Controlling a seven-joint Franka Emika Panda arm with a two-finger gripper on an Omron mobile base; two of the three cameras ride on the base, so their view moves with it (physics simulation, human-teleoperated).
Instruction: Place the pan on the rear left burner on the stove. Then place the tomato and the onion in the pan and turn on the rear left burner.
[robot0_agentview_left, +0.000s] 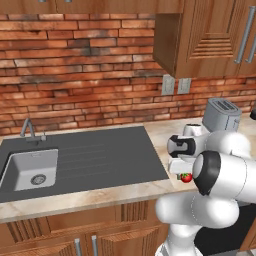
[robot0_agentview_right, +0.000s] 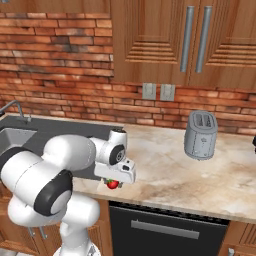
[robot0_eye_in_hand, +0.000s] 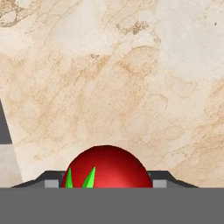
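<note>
tomato (robot0_eye_in_hand: 107, 168) | directly under end effector (robot0_agentview_left: 183, 176), between its fingers | fingers closed on it | above beige counter (robot0_agentview_right: 200, 180)

We count: tomato (robot0_eye_in_hand: 107, 167) 1 | toaster (robot0_agentview_right: 200, 134) 1 | sink (robot0_agentview_left: 31, 169) 1 | faucet (robot0_agentview_left: 27, 128) 1 | wall outlets (robot0_agentview_right: 158, 91) 2
</note>
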